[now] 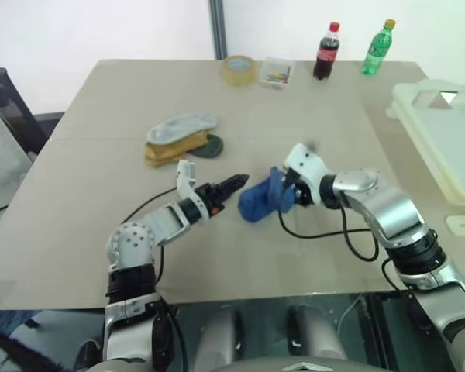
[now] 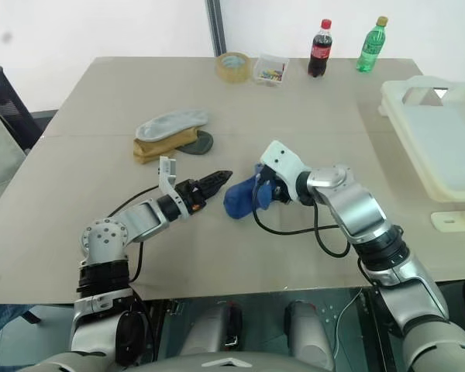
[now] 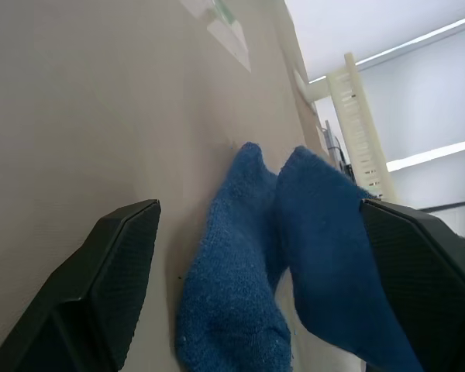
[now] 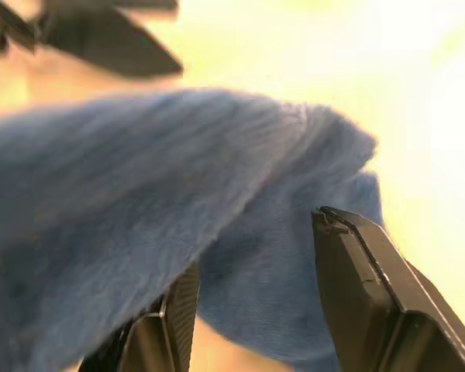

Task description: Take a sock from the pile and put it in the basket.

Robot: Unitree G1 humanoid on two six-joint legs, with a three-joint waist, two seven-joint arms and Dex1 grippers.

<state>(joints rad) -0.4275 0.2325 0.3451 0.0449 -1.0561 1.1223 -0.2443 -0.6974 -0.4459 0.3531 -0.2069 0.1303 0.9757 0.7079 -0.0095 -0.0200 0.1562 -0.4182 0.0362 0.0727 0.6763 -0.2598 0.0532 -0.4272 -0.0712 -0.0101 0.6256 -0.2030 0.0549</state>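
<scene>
While the right tool (image 1: 288,191) grips the soft royal-blue fabric sock (image 1: 262,199) by its upper part, the sock hangs folded with its lower end at or just above the beige surface (image 1: 93,194) — contact there cannot be told. In the right wrist view the black fingers (image 4: 372,294) stand on either side of the blue fabric, pinching a fold of it. The left tool (image 1: 234,184) points at the sock from its left side, its fingers spread wide with nothing between them; the tips come just beside the sock, apart from it. Beyond the sock and to its left lies the rest of the pile (image 1: 181,139) — a light grey sock on a mustard-yellow one, with a dark green one at their edge. The large cream-white rectangular plastic basket (image 1: 442,132) sits well to the sock's right, at the edge of the surface. Far beyond the sock stand a roll of tape (image 1: 239,70), a small clear box (image 1: 276,73), a dark cola bottle (image 1: 326,51) and a green bottle (image 1: 377,48).
</scene>
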